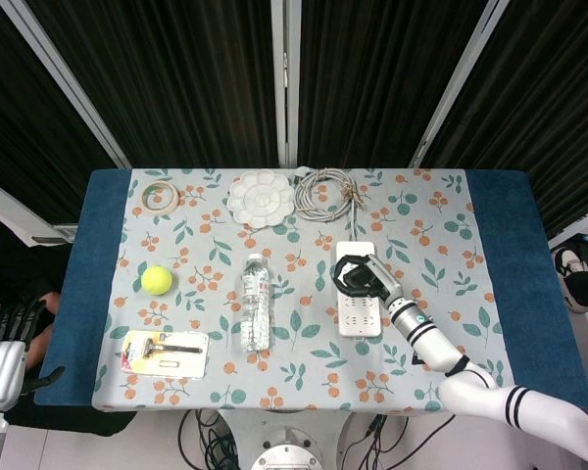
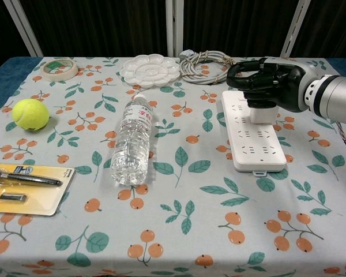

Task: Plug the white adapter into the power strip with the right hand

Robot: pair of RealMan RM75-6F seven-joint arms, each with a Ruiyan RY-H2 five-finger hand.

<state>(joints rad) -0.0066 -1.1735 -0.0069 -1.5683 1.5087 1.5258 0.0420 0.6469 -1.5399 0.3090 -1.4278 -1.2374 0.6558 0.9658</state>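
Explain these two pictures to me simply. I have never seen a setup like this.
This is a two-armed robot with humanlike hands, steered by a person. The head view looks down from above; the chest view looks across the table. The right hand presses on a white adapter over a white power strip; I cannot tell whether it is plugged in. The left hand hangs at the table's edge, its state unclear. Also there: a water bottle, tennis ball, tape roll, paint palette, coiled cable and packaged razor.
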